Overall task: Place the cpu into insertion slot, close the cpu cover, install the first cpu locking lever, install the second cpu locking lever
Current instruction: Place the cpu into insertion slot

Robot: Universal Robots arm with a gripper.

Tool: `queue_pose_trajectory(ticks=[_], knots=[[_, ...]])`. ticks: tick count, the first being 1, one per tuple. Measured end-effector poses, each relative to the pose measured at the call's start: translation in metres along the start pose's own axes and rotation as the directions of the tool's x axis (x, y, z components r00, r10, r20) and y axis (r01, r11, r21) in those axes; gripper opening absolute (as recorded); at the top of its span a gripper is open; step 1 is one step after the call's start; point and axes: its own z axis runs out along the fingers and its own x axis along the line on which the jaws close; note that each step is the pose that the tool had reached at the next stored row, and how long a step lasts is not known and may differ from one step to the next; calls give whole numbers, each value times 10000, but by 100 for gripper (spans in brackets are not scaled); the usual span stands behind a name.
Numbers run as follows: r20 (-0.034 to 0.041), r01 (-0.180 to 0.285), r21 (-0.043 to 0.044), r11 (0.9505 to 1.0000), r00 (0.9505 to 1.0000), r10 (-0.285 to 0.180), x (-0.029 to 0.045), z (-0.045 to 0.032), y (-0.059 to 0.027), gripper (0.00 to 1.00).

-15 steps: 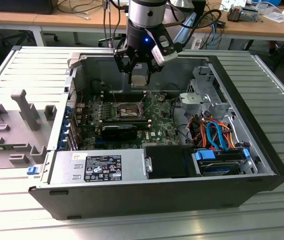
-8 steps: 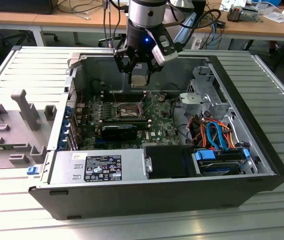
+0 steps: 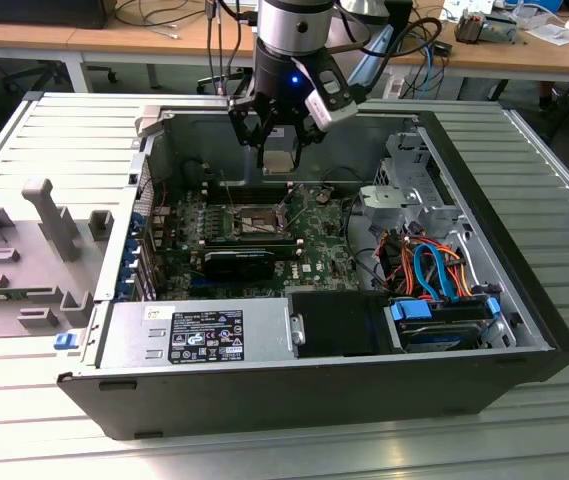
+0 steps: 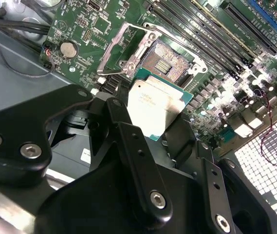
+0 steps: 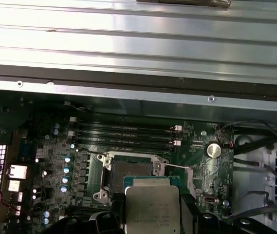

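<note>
My gripper (image 3: 278, 148) clamps the cpu (image 4: 157, 103) by its edges, level for seating. Exterior view: insertion slot (image 3: 249, 218) bare at 7 o'clock.

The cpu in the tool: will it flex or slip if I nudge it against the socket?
Probably stiff: the cpu shows a flat metal top with no bend. Likely light: the tool holds it by two edges alone. Its smooth lid might slip if it catches the insertion slot.

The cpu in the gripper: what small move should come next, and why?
Probably ease the cpu down and across toward the insertion slot. The gripper holds it above the board, not yet over that open slot in the second wrist view, and the cpu cover stands swung clear.
</note>
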Motion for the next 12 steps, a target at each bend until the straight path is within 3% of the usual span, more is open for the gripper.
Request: queue_pose_trajectory(ticks=[12], knots=[[-28,311,6,9995,9995,-311,0,0,0,55]])
